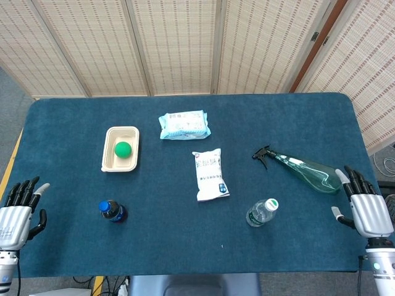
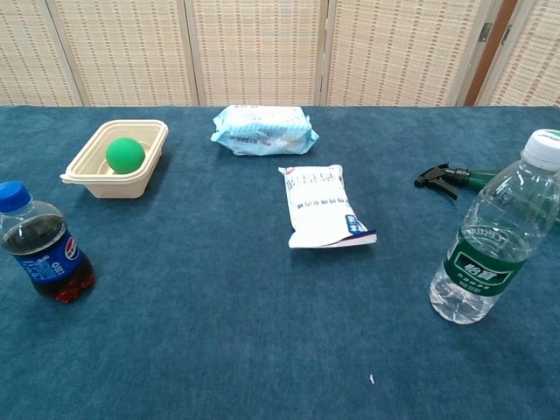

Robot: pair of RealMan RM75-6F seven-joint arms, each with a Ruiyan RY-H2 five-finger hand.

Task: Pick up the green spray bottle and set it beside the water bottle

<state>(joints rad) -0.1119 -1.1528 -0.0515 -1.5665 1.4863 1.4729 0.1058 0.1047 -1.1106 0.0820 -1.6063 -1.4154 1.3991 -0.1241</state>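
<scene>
The green spray bottle [image 1: 305, 170] lies on its side at the table's right, black trigger head pointing left; the chest view shows only its trigger head [image 2: 442, 178] behind the water bottle [image 2: 495, 248]. The clear water bottle [image 1: 261, 213] stands upright near the front, left of the spray bottle. My right hand [image 1: 366, 207] hovers at the table's right edge, just beyond the spray bottle's base, fingers apart and empty. My left hand [image 1: 18, 208] is at the far left edge, fingers spread, holding nothing. Neither hand shows in the chest view.
A beige tray [image 1: 110, 161] holds a green ball [image 1: 123, 148]. A cola bottle [image 1: 113, 211] stands front left. A white snack packet [image 1: 210, 174] lies mid-table and a blue wipes pack [image 1: 184, 125] behind it. Folding screens stand behind the table.
</scene>
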